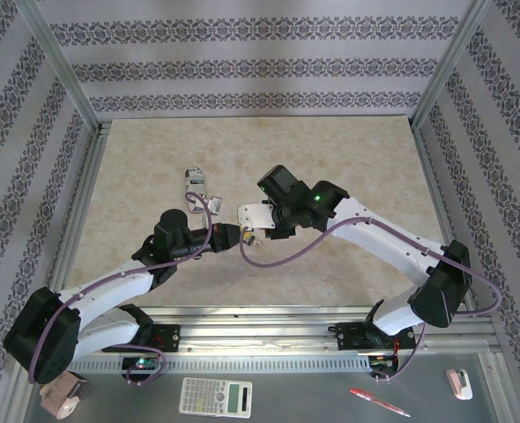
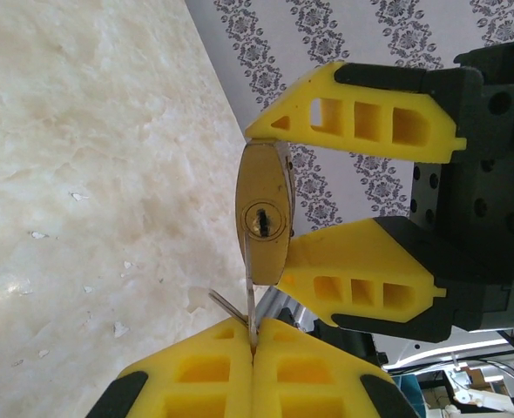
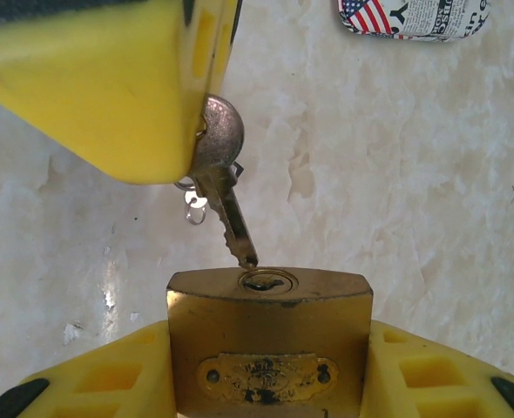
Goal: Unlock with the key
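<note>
Left tool (image 2: 253, 341) clamped tight on the key (image 3: 226, 205) by its head, blade free, tip just at the keyhole (image 3: 266, 280) of the brass padlock (image 3: 270, 322). Right tool (image 3: 270, 374) grips that padlock by both flanks, keyhole turned toward the key for entry. Count: one key, one padlock, two tools.

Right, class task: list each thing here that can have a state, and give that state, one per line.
Left gripper: shut on the key.
Right gripper: closed on the padlock.
Key: pinched by its head, tip at the keyhole, not pushed in.
Padlock: held keyhole towards the key; shackle hidden.
Patterned case: lying on the table, untouched.
</note>
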### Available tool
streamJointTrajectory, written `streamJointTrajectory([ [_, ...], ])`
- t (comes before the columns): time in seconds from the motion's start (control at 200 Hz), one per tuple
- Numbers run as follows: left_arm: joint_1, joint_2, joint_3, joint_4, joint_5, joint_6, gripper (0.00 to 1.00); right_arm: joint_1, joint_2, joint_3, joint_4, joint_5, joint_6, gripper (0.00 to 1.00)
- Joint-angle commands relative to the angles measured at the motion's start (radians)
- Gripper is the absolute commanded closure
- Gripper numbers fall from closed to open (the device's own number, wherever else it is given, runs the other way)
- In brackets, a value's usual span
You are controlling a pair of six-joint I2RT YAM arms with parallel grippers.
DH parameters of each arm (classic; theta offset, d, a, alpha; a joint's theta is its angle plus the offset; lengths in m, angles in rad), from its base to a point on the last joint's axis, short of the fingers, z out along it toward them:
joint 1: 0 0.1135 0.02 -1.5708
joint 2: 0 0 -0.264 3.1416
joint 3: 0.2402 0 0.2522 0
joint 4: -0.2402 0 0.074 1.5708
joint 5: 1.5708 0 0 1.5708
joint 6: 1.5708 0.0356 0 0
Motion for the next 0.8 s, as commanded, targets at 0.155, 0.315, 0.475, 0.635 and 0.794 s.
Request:
streamJointTrajectory([
  [0.155,-0.015,0.004,-0.004,0.081,0.008,-0.021,1.0,0.008,-0.006,0.03,0.015,-0.02,0.023,1.0],
  [0.315,-0.015,-0.006,0.0,0.071,0.016,-0.014,1.0,0.007,-0.01,0.019,0.015,-0.016,0.022,1.0],
  [0.475,-0.016,0.001,-0.005,0.076,0.019,-0.014,1.0,0.009,-0.016,0.021,0.024,-0.029,0.027,1.0],
  [0.635,-0.015,0.022,-0.007,0.122,0.041,-0.03,1.0,0.016,-0.018,0.013,0.017,-0.048,0.017,1.0],
  [0.794,-0.017,0.032,0.008,0.125,0.082,-0.016,1.0,0.015,-0.034,-0.011,0.028,-0.076,0.001,1.0],
])
